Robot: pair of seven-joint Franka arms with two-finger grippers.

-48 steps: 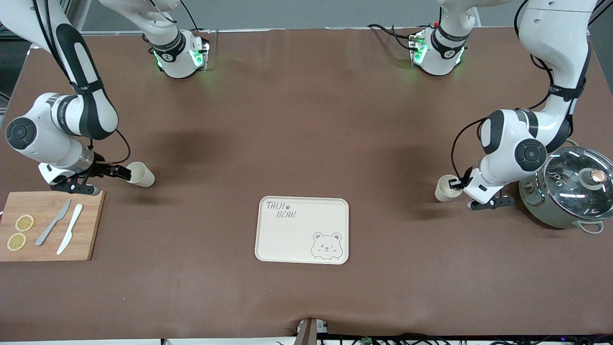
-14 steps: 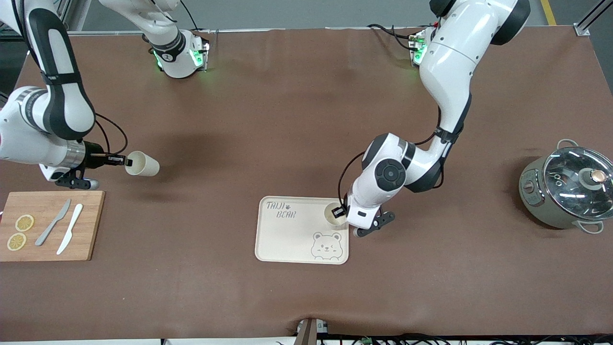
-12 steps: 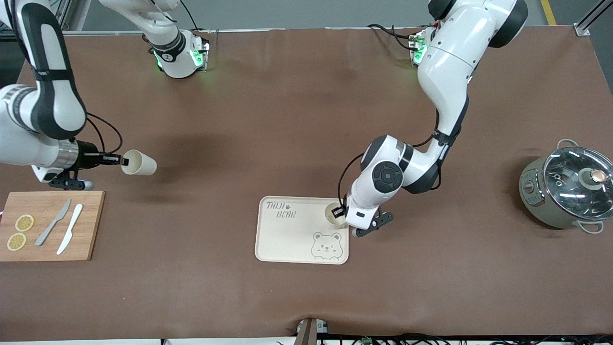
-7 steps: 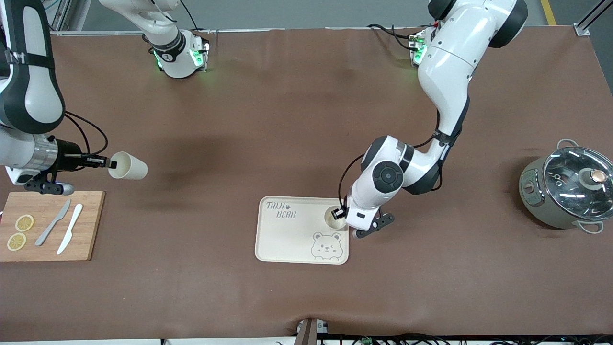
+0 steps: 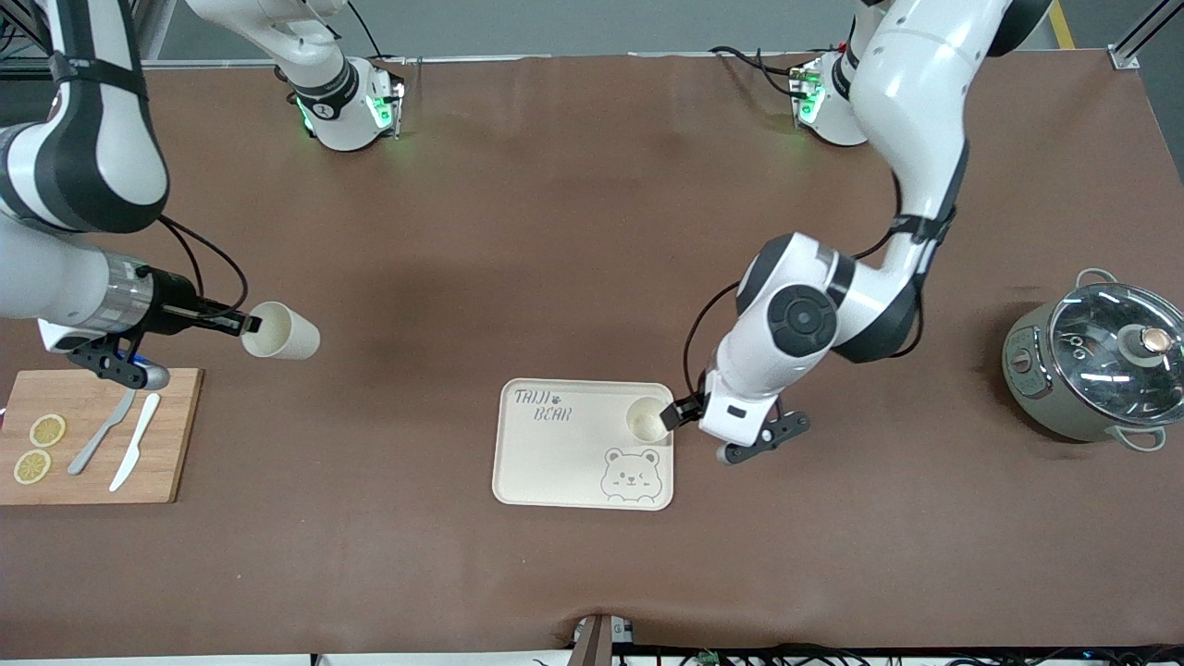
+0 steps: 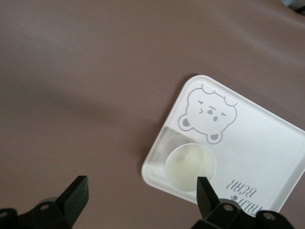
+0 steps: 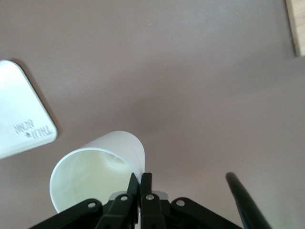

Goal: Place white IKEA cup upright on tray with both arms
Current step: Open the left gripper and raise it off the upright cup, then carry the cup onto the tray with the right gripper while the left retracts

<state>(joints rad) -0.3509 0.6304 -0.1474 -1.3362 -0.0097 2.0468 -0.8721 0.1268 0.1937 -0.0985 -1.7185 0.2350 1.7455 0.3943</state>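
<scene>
A white cup stands upright in the cream bear tray's corner toward the left arm's end; it also shows in the left wrist view on the tray. My left gripper is open and empty, just off the tray's edge beside that cup, in the left wrist view too. My right gripper is shut on the rim of a second white cup, held tilted in the air over the bare table near the cutting board. The right wrist view shows this gripper pinching the cup's wall.
A wooden cutting board with two knives and lemon slices lies at the right arm's end. A grey-green pot with a glass lid stands at the left arm's end. The tray's corner shows in the right wrist view.
My left gripper has let go of the cup on the tray, opened and drawn back off the tray's edge. My right gripper has lifted its cup and moved it toward the tray.
</scene>
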